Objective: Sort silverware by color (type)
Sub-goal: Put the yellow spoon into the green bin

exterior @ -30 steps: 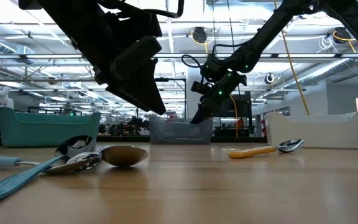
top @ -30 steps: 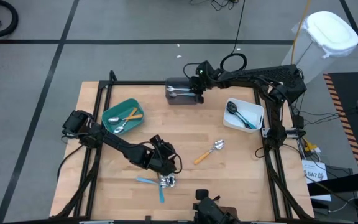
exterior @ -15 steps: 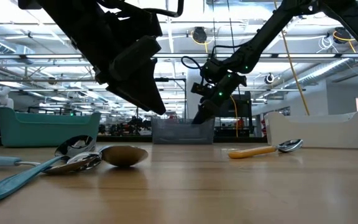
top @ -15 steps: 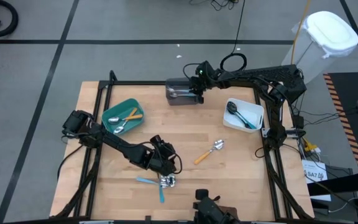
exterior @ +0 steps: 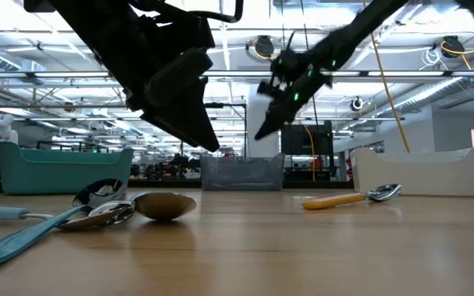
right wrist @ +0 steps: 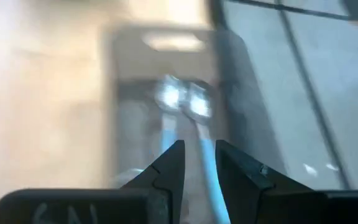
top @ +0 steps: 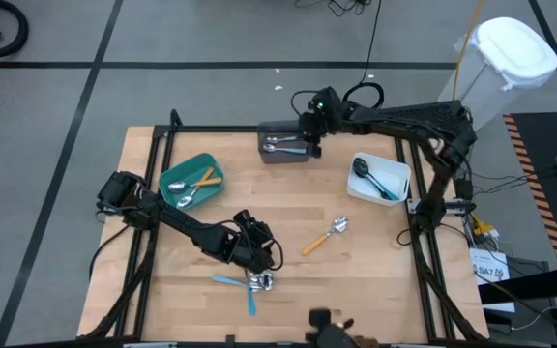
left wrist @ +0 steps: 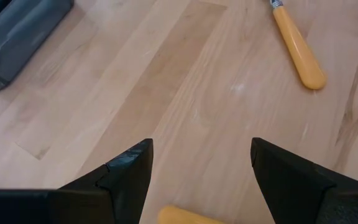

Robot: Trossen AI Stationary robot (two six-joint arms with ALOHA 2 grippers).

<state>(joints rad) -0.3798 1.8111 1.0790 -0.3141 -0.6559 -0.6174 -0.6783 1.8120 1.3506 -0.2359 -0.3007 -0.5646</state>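
A small heap of silverware (top: 252,281), blue handles and silver heads, lies near the table's front edge; it also shows in the low view (exterior: 105,210). My left gripper (top: 259,261) hangs open just above and behind it, fingers slanting down (left wrist: 197,162), and an orange piece (left wrist: 185,216) shows below the gap. One orange-handled piece (top: 323,235) lies alone at mid table. My right gripper (right wrist: 199,152) hovers over the grey bin (top: 283,147) at the far edge. Its fingers stand a little apart with nothing between them. Silver pieces (top: 280,143) lie in that bin.
A teal bin (top: 174,189) at the left holds orange-handled pieces. A white bin (top: 401,180) at the right holds a dark spoon with a blue handle. A black frame runs round the table's edges. Bare wood lies between the bins and the heap.
My right gripper has risen from low at the grey bin to well above it, most of the rise coming in the last half second. The silver pieces stay lying in the bin.
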